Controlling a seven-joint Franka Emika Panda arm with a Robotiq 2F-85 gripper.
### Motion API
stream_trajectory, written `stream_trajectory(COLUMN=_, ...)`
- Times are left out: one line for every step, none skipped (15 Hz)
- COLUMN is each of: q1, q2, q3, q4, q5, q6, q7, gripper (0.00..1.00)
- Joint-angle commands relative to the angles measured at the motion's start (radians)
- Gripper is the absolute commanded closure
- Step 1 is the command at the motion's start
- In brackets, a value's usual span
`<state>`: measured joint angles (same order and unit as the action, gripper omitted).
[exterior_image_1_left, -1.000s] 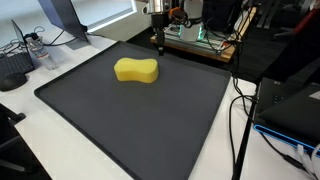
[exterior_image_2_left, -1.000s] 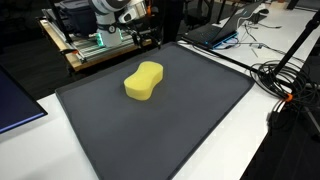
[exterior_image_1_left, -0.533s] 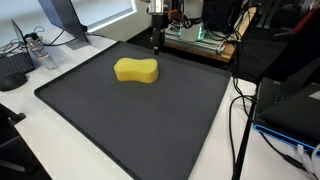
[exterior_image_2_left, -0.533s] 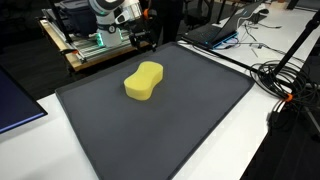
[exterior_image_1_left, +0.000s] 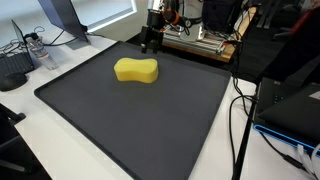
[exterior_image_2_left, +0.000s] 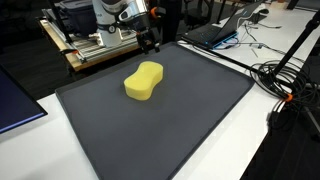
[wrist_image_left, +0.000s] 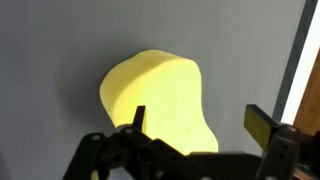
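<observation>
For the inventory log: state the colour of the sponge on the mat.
Plain yellow; the sponge shows clearest in the wrist view.

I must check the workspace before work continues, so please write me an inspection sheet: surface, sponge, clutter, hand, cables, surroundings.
Surface: dark mat lying flat on a white table.
Job's things: yellow sponge lying flat on the mat, toward its far side, untouched.
Clutter: nothing seen on the mat.
Hand: the hand is open and empty, over the mat's far edge, apart from the sponge.
Cables: black cables bunched on the table beside the mat; none on the mat.
Surroundings: laptop, monitor, wooden stand with electronics.
</observation>
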<state>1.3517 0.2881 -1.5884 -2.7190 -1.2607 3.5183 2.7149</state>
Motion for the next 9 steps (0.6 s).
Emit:
stream_trajectory(q1=0.162, q2=-0.186, q3=-0.106, q4=0.037, q5=0.137, q6=-0.248, q7=0.015, gripper=0.00)
stream_trajectory(q1=0.200, q2=-0.224, q3=-0.131, q4=0.057, q5=0.163, q6=-0.301, q7=0.015, gripper=0.00)
stream_trajectory(q1=0.238, q2=-0.248, q3=-0.154, q4=0.079, q5=0.191, q6=-0.352, q7=0.015, gripper=0.00)
stream_trajectory(q1=0.267, q2=-0.285, q3=-0.169, q4=0.102, q5=0.206, q6=-0.392, q7=0.015, gripper=0.00)
stream_trajectory(q1=0.292, q2=-0.313, q3=-0.181, q4=0.126, q5=0.231, q6=-0.427, q7=0.010, gripper=0.00)
stream_trajectory(q1=0.307, q2=-0.341, q3=-0.185, q4=0.147, q5=0.258, q6=-0.440, q7=-0.011, gripper=0.00)
stream_trajectory(q1=0.315, q2=-0.373, q3=-0.182, q4=0.168, q5=0.281, q6=-0.449, q7=-0.035, gripper=0.00)
stream_trajectory(q1=0.111, q2=-0.317, q3=0.037, q4=0.172, q5=0.421, q6=-0.392, q7=-0.153, gripper=0.00)
stream_trajectory(q1=0.087, q2=-0.354, q3=0.076, q4=0.188, q5=0.451, q6=-0.402, q7=-0.234, gripper=0.00)
